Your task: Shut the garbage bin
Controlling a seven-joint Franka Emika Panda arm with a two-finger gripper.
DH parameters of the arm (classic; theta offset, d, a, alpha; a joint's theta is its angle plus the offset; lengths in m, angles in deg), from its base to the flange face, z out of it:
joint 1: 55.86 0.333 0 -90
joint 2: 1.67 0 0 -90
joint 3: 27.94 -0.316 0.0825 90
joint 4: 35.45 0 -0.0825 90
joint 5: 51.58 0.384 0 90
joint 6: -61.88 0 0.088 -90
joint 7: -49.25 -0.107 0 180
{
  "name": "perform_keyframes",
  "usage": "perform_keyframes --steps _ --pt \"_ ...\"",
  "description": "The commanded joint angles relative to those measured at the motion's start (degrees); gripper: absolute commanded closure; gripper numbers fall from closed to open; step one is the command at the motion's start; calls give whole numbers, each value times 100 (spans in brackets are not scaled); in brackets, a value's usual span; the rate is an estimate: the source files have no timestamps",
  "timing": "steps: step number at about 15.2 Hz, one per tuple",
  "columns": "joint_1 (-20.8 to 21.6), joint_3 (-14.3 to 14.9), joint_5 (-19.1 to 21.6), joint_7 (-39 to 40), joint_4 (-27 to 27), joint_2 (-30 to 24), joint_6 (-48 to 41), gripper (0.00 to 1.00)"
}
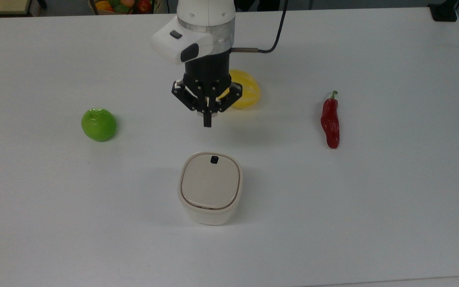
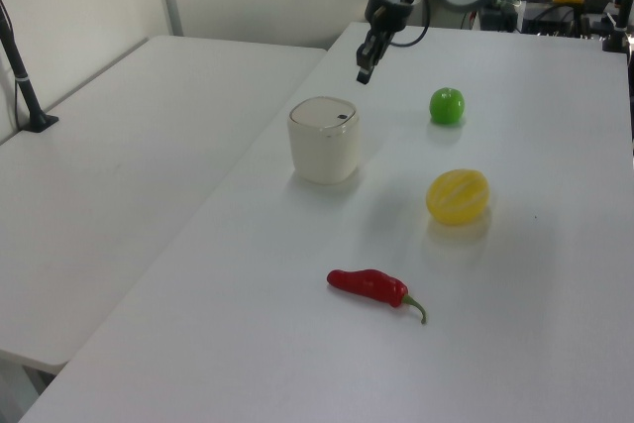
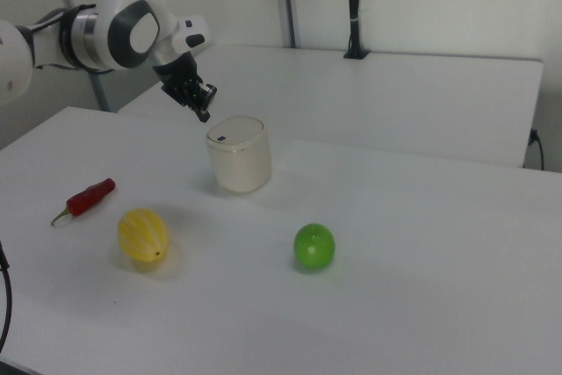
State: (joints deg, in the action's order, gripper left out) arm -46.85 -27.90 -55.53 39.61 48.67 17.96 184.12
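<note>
Claw (image 1: 207,119) closed, partly hiding yellow fruit (image 1: 247,94); bin (image 1: 210,187) lidded.

Above bin: the cream-white plastic garbage bin (image 1: 210,187) stood with its lid shut and open air over it.
Flanks: a green apple (image 1: 99,124), yellow ribbed fruit (image 1: 247,94) and red chilli pepper (image 1: 330,122) lay well apart.
Gripper: the black two-finger gripper (image 1: 207,119) hung clear above.

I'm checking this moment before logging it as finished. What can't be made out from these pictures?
- Inside of the garbage bin: hidden in all three views by its flat lid.
- Part of the yellow fruit: covered in the top view by the hand.
- Crate of fruit: cut off by the top view's upper edge.
- Black mark on the lid: too small to tell what it is.
</note>
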Motion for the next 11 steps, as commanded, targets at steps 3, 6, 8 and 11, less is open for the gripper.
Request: perform_keyframes --steps 3,6,8,11 --pt "4 58 -281 111 404 -854 -1849 100" --pt "-57 58 -308 155 569 -1223 -2547 100" --pt "-189 49 -291 225 868 -1547 -2574 94" --pt "-259 58 -264 225 931 -1699 -2705 56"
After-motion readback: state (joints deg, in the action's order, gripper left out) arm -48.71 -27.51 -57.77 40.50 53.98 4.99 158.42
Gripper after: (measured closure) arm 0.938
